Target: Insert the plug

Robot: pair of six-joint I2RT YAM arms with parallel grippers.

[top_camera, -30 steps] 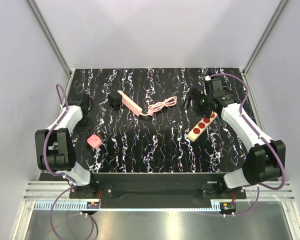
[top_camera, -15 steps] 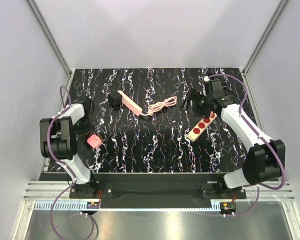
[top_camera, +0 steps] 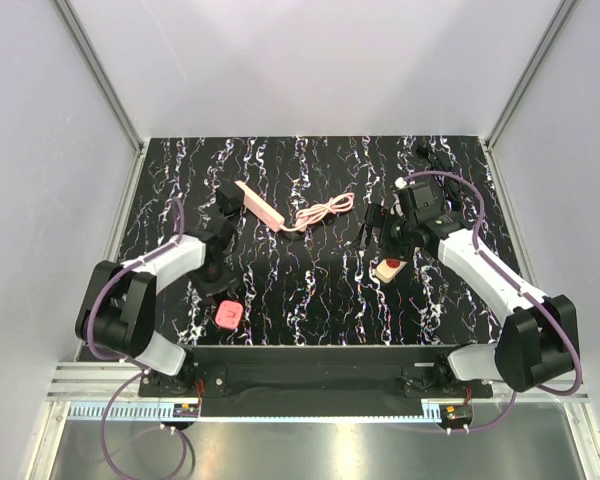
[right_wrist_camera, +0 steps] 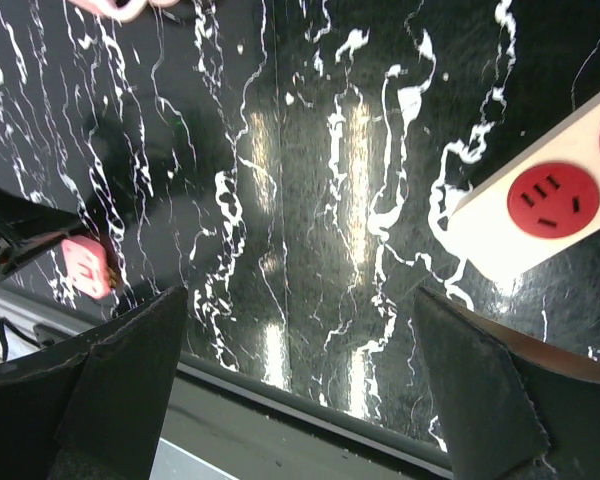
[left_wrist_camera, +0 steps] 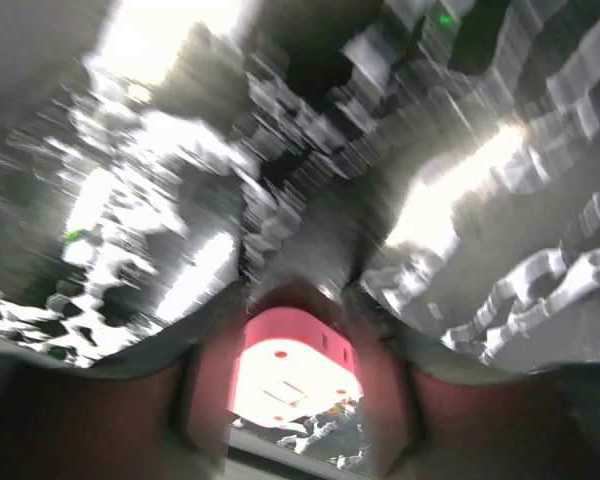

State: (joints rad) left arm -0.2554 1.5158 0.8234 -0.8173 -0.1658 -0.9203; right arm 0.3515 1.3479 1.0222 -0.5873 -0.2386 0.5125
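Note:
A pink plug (top_camera: 229, 314) is near the front edge of the table, left of centre. My left gripper (top_camera: 223, 292) points toward the front edge and is half open around it. In the blurred left wrist view the plug (left_wrist_camera: 295, 365) sits between my two fingers (left_wrist_camera: 205, 400). The white power strip with red sockets (top_camera: 390, 268) lies at the right, mostly hidden under my right arm. My right gripper (top_camera: 392, 240) hovers over it, open wide and empty. The right wrist view shows the strip's end (right_wrist_camera: 555, 200) at the right and the pink plug (right_wrist_camera: 85, 265) far left.
A pink bar-shaped strip (top_camera: 260, 203) with a coiled pink cable (top_camera: 322, 211) lies at the back centre. A black block (top_camera: 227, 195) sits beside it. The table's front edge (right_wrist_camera: 310, 405) is well away from my right gripper (right_wrist_camera: 302, 300).
My left arm swung right and toward the front edge, and the pink plug moved with it. My right arm moved forward and left over the power strip, covering most of it.

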